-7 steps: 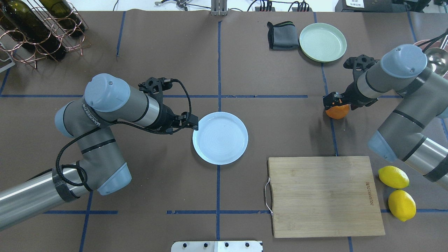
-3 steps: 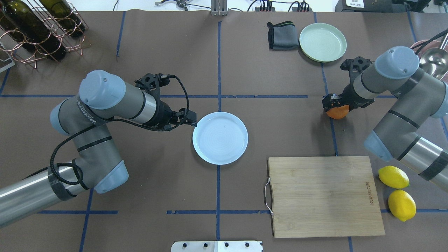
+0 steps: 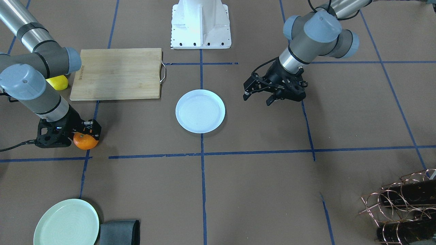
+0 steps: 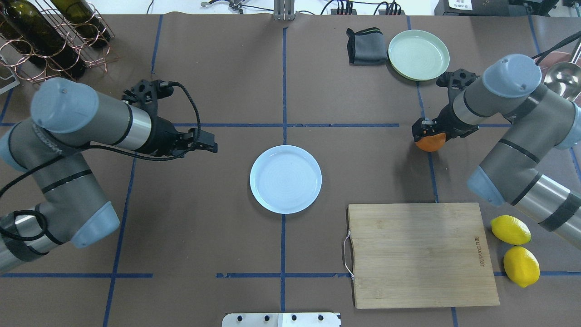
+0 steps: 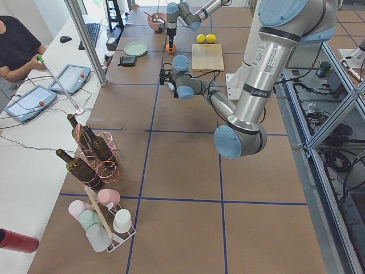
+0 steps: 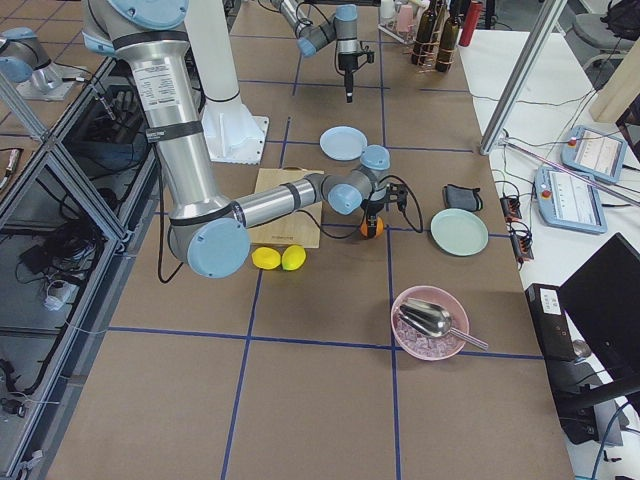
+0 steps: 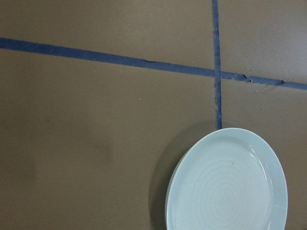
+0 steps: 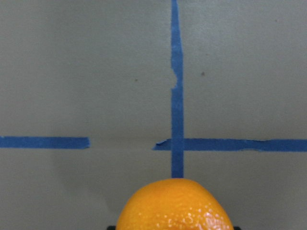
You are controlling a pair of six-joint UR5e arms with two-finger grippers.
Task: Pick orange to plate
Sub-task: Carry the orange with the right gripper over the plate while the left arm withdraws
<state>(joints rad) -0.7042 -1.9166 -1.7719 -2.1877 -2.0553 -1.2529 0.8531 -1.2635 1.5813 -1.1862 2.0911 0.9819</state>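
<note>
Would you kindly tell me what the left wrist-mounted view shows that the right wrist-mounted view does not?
Only the left wrist view shows the plate, empty, at its lower right. Only the right wrist view shows the orange, cut off by its bottom edge. Both show the brown table cover crossed by blue tape lines.

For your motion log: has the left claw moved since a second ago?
Yes. The left claw has drawn back leftward, away from the plate.

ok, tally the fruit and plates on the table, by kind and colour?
orange: 1
lemons: 2
white plate: 1
mint-green plate: 1
Total: 5
</note>
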